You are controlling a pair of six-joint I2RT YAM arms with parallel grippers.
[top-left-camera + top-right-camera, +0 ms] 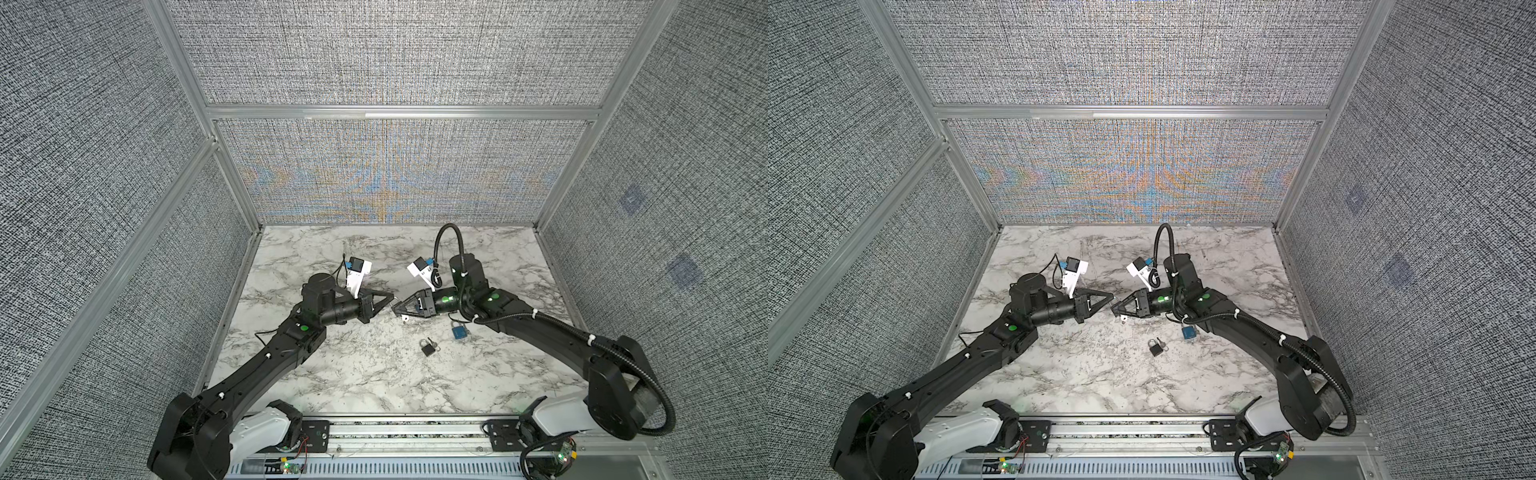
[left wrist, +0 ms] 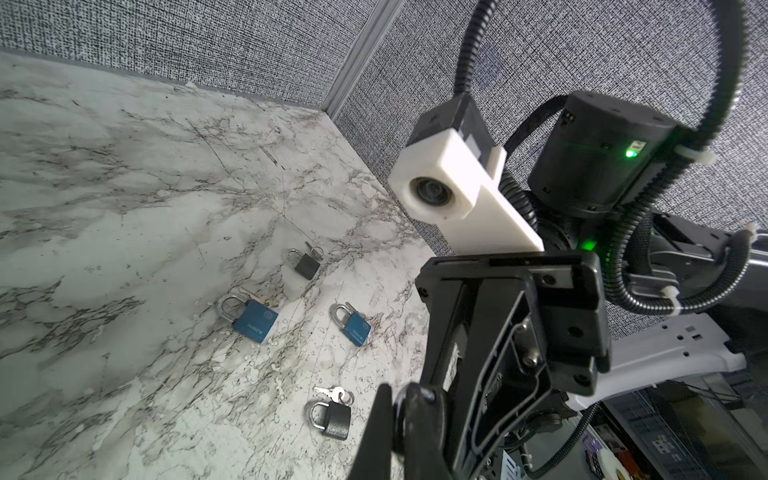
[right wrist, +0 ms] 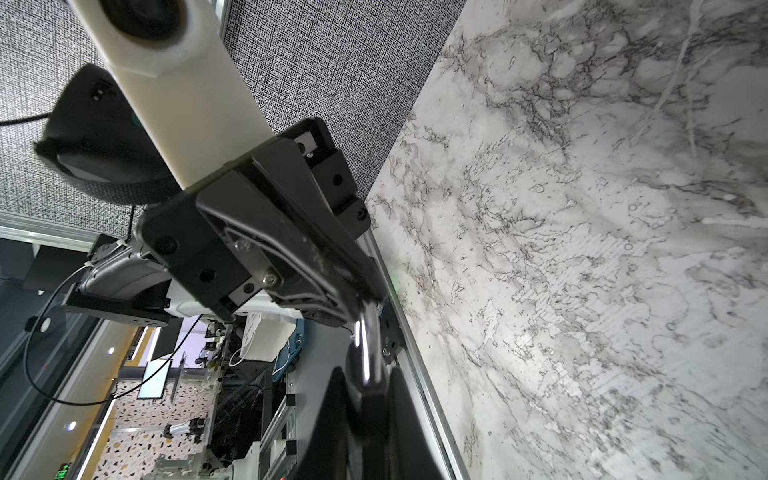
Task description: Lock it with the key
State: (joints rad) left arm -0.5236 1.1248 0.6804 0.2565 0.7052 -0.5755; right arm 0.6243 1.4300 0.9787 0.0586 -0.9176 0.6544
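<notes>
Tip to tip above the table (image 1: 332, 374): right end effector (image 1: 395, 309) clamps the padlock (image 3: 365, 349) by its body, left end effector (image 1: 391, 298) pinched shut on its shackle, right between both.

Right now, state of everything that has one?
left gripper: shut on shackle of held lock
right gripper: shut on its body
held lock: lifted, shackle state unclear
blue locks: lying flat, shackles look shut
black locks: lying flat, keys beside

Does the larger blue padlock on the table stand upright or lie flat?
Flat. The larger blue padlock lies on its broad side on the table, printed face up.
</notes>
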